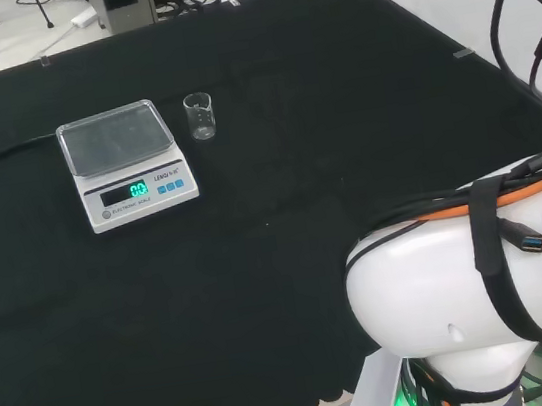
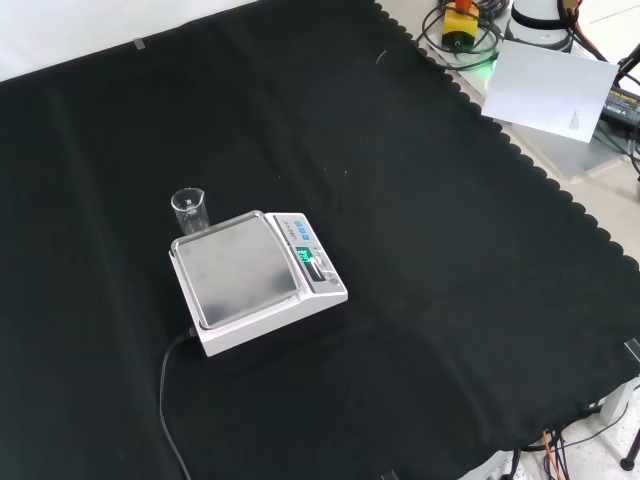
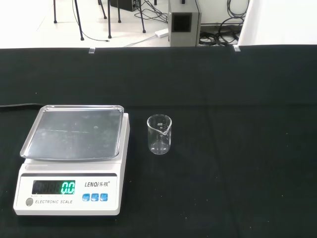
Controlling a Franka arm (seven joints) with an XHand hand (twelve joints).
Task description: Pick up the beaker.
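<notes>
so far the beaker stands untouched and upright on the black cloth, just beside the scale and apart from it. in the head view it sits to the right of the scale's far corner; in the front view it is at the scale's far left corner, a little behind the pan. it is small, clear and looks empty, with its pouring lip turned toward the wrist camera. the scale's pan is bare and its display is lit, so my guess is the beaker was set next to it for a weighing job, with open cloth on its other sides.

whether the hand is spread or curled i cannot tell. the wrist camera looks at the beaker from some way off and well above the bench, which suggests the approach has not begun.

the free side away from the scale looks like the sensible way in. clear glass on a dark cloth is light and could tip or slide if nudged before the fingers close round it.
</notes>
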